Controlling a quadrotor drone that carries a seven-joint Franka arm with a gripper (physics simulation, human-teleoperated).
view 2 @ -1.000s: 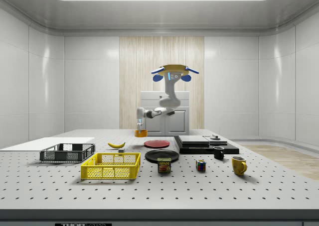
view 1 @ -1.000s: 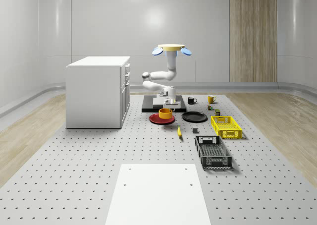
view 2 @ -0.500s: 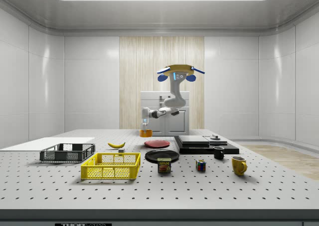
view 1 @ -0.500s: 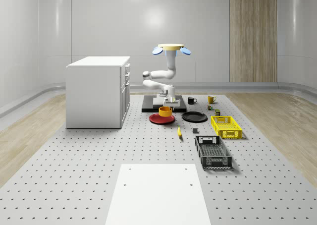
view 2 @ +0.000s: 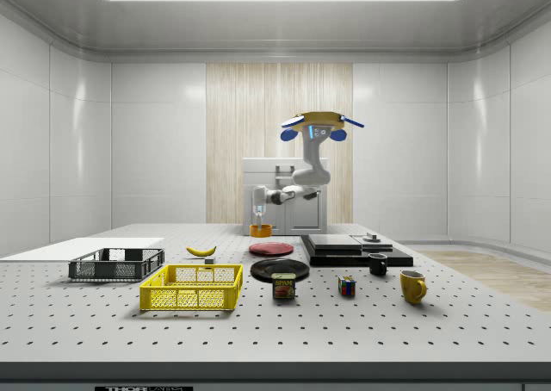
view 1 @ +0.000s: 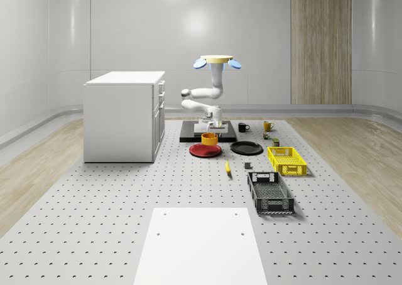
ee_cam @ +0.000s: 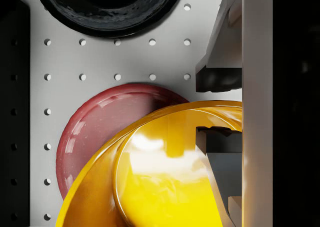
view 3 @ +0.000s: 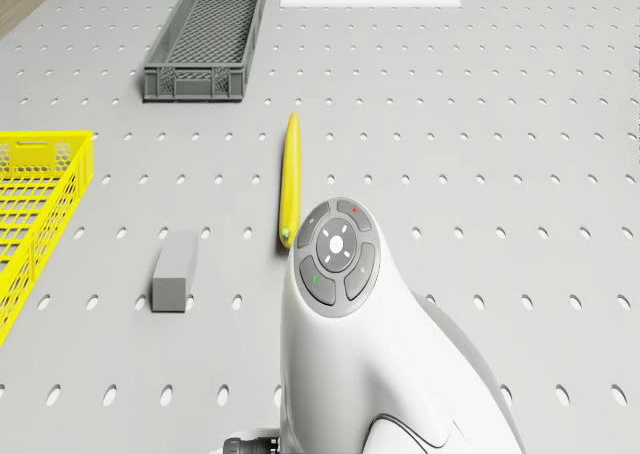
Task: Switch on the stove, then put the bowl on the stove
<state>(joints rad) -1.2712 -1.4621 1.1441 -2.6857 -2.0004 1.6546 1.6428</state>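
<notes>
hovering drone [view 1: 217,61], jaws gripping bowl [view 1: 210,138] rim above red plate [view 1: 205,150], near stove [view 1: 190,132]

The bowl [ee_cam: 165,182] looks like glossy yellow-orange glazed ware, throwing bright highlights. The red plate [ee_cam: 100,132] has a smooth sheen; the black plate [ee_cam: 107,7] is shiny but faintly pitted. The table [view 3: 500,124] is matt grey, metal-like, drilled with holes. Both crates, yellow [view 3: 35,209] and grey [view 3: 205,34], look like moulded plastic mesh. The arm [view 3: 370,364] has a smooth satin-white shell.
</notes>
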